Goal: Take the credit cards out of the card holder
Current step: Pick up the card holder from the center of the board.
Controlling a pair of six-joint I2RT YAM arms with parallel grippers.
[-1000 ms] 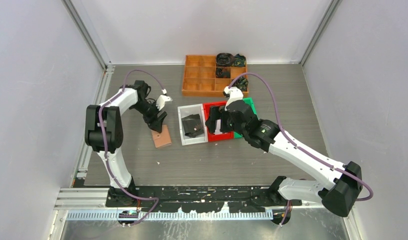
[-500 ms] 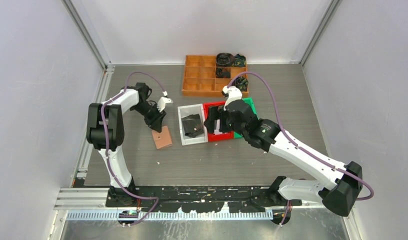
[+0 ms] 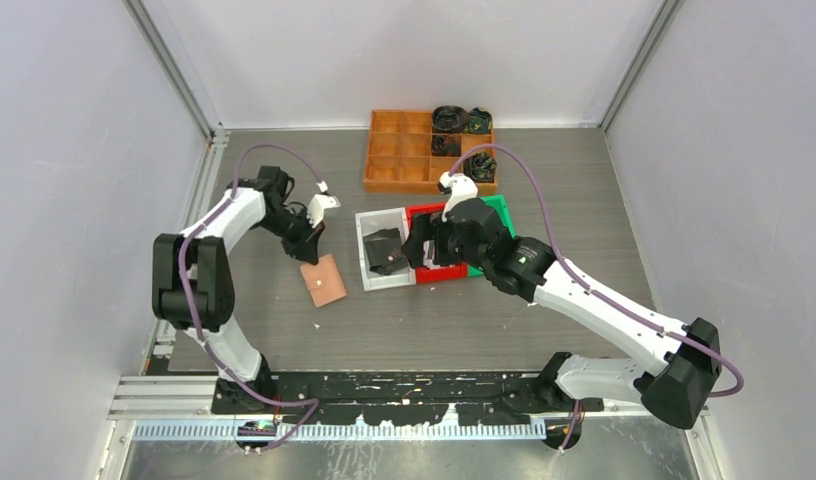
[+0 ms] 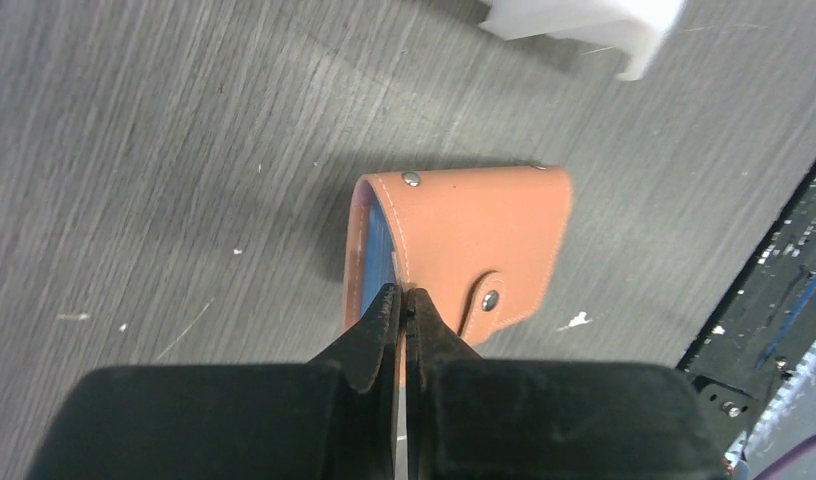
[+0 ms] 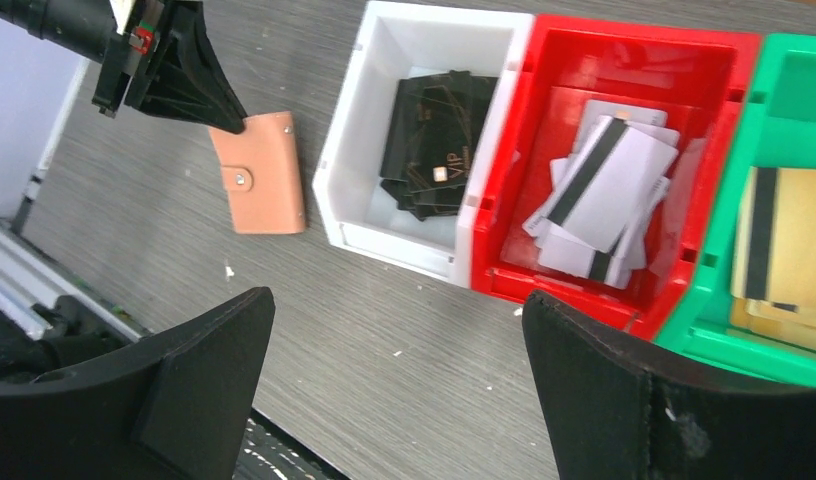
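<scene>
The salmon-pink card holder (image 3: 325, 281) lies closed on the table, left of the bins. In the left wrist view its snap strap faces up and blue pockets show along the slightly raised edge of the card holder (image 4: 474, 230). My left gripper (image 4: 404, 292) is shut on the edge of its top cover. My right gripper (image 5: 399, 294) hangs open and empty above the bins. Black credit cards (image 5: 434, 150) lie in the white bin, grey-white cards (image 5: 599, 190) in the red bin, gold cards (image 5: 784, 240) in the green bin.
The white bin (image 3: 368, 222), red bin (image 3: 439, 274) and green bin (image 3: 502, 208) stand side by side mid-table. An orange compartment tray (image 3: 404, 150) with dark items sits at the back. The black front rail (image 3: 384, 385) runs along the near edge.
My left gripper has closed onto the card holder's cover edge and the arm has swung leftward. The card holder shifted slightly. My right arm edged a little leftward, still open.
</scene>
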